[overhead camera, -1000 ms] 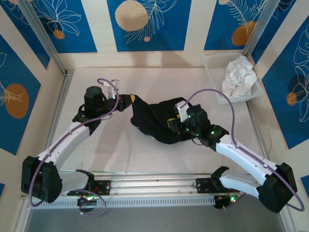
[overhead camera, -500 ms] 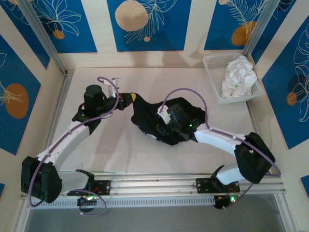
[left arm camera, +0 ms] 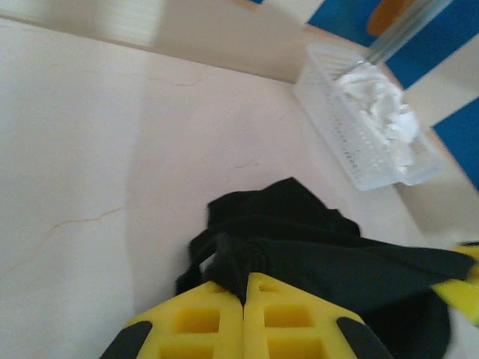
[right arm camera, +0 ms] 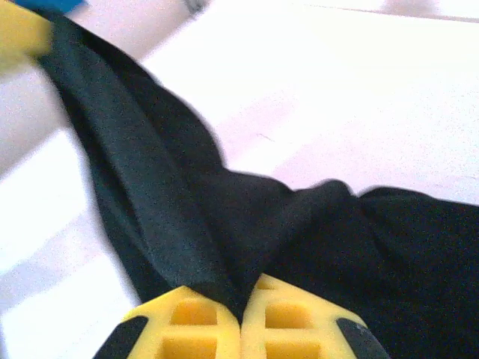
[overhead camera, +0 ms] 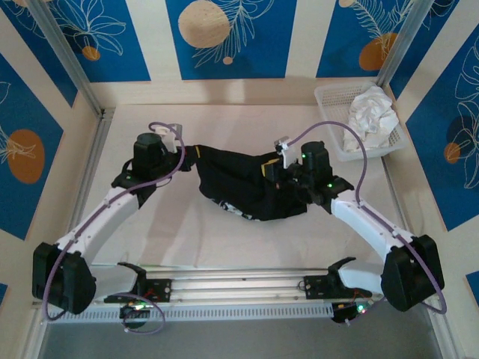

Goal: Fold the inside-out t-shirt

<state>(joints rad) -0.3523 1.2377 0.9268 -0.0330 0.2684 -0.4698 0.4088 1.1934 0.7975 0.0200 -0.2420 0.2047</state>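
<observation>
Seen from its own wrist camera, the left pincer (left arm camera: 243, 288) is clenched. Its two yellow fingers (left arm camera: 194, 321) press flat against each other, and a bunched fold of the black t-shirt (left arm camera: 329, 258) comes out of the seam between them. Just ahead of those fingers the cloth gathers into a dark knot, then runs off to the pincer's right as a broad band.

The right pincer (right arm camera: 243, 295) is clenched in the same way, its yellow pads closed on a ridge of the same shirt. From there one long fold climbs away to the pincer's far left, toward a blurred yellow tip at the corner of that view.

From above, the two pincers face each other with the shirt strung between them. Its upper edge makes a fairly straight line from one grip to the other. The bulk of the cloth sags to the near side of that line, with pale marks along its nearest hem. Whether that hem rests on the worktop (overhead camera: 224, 123) or hangs just above it cannot be told.

Beyond both pincers the pale worktop lies bare. Well past the right pincer, at the far right corner, stands a white plastic basket (overhead camera: 326, 96) with a crumpled white cloth (overhead camera: 370, 114) heaped inside it.
</observation>
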